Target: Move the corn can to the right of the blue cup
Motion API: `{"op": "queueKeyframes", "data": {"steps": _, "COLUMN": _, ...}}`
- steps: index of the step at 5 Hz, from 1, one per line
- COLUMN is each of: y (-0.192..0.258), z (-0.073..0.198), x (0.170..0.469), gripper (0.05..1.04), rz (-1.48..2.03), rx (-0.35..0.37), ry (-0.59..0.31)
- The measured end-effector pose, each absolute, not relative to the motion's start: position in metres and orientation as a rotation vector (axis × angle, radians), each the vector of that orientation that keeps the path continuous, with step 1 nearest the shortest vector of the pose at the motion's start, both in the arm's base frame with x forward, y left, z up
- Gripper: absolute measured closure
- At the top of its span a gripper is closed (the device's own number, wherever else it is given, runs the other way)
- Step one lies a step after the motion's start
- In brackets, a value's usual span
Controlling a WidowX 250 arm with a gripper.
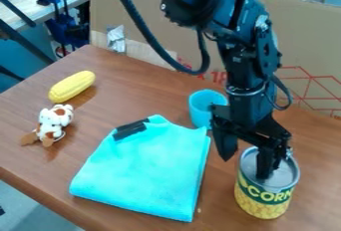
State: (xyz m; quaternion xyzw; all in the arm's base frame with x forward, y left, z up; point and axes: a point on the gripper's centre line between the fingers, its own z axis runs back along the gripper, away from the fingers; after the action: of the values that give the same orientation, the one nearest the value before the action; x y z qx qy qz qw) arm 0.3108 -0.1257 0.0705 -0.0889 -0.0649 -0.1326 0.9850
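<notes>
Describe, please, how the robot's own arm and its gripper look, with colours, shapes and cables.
The arm is black, built of bulky, rounded sections, with a silvery ring round its narrower lower part. A thick black cable loops beside it, and a thinner dark cable curves near the wrist. The gripper is black and angular, with two chunky, tapering fingers.

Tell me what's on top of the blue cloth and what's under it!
A small black thing lies on the blue cloth, near its far edge. The cloth covers the table there, so what's underneath can't be seen.
</notes>
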Motion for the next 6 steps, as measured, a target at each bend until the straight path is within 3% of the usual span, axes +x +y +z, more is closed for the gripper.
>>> {"op": "queueKeyframes", "data": {"steps": 2, "y": -0.143, "z": 0.064, "x": 0.342, "gripper": 0.081, "rz": -0.262, "rx": -0.157, "ry": -0.135}}
{"op": "queueKeyframes", "data": {"steps": 4, "y": -0.156, "z": 0.074, "x": 0.384, "gripper": 0.081, "rz": -0.287, "rx": -0.127, "ry": -0.203}}
{"op": "queueKeyframes", "data": {"steps": 6, "y": -0.151, "z": 0.076, "x": 0.393, "gripper": 0.081, "rz": -0.263, "rx": -0.118, "ry": -0.211}}
